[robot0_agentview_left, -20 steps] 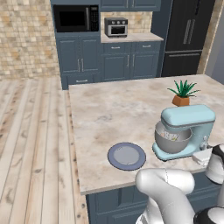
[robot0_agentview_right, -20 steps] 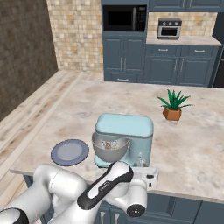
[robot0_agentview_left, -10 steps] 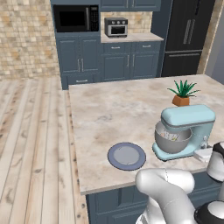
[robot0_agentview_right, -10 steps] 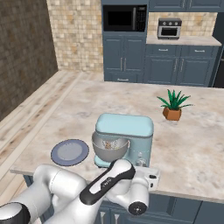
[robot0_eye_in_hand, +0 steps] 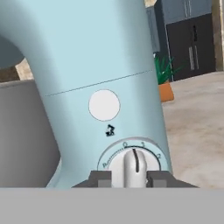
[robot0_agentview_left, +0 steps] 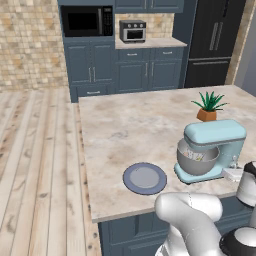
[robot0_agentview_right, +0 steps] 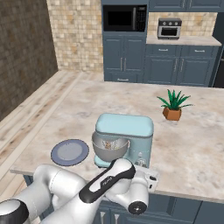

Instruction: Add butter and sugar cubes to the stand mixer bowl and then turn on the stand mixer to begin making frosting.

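The gripper [robot0_eye_in_hand: 128, 178] sits at the stand mixer [robot0_eye_in_hand: 96, 78], its two fingers [robot0_eye_in_hand: 99, 178] closed on either side of the white speed knob [robot0_eye_in_hand: 133, 166], as they were half a second back. The knob's pointer now stands between 0 and 1, so the switch-on looks underway. Left of the fingers is the stand mixer bowl [robot0_agentview_left: 196, 161], pale bits inside; the plate [robot0_agentview_left: 145, 178] lies bare.

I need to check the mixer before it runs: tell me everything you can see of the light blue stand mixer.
The light blue stand mixer stands upright near the marble counter's front edge, head down over its grey metal bowl. Its glossy column carries a white round button and a white speed dial with numbered markings. The gripper has its fingertips on either side of that dial.
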Available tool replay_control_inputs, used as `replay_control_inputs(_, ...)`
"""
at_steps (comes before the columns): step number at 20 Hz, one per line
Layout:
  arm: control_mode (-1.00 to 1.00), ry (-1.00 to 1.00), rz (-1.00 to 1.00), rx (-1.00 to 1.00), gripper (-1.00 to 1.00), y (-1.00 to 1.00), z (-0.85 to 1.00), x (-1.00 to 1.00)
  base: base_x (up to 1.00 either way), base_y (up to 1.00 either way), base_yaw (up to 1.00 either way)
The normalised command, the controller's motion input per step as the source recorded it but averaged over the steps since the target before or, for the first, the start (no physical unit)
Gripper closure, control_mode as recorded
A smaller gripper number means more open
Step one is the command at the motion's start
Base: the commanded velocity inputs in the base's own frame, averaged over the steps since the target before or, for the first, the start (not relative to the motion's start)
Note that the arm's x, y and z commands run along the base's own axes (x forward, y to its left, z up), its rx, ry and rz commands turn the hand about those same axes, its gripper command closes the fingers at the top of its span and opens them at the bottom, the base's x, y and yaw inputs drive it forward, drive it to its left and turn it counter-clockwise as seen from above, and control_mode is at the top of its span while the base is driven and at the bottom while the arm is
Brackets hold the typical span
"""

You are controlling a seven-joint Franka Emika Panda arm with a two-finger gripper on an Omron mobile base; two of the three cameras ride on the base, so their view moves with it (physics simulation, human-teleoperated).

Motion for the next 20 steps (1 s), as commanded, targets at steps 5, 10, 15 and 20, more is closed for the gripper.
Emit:
replay_control_inputs(5, -1.00, 0.00, -0.04, 0.22, 1.00, 0.11, 0.05, 0.00, 0.00, 0.00, 0.00)
replay_control_inputs(10, -1.00, 0.00, -0.04, 0.21, 1.00, 0.09, 0.03, 0.00, 0.00, 0.00, 0.00)
replay_control_inputs(15, -1.00, 0.00, -0.05, 0.21, 1.00, 0.06, 0.00, 0.00, 0.00, 0.00, 0.00)
replay_control_inputs(20, -1.00, 0.00, -0.05, 0.21, 1.00, 0.04, 0.00, 0.00, 0.00, 0.00, 0.00)
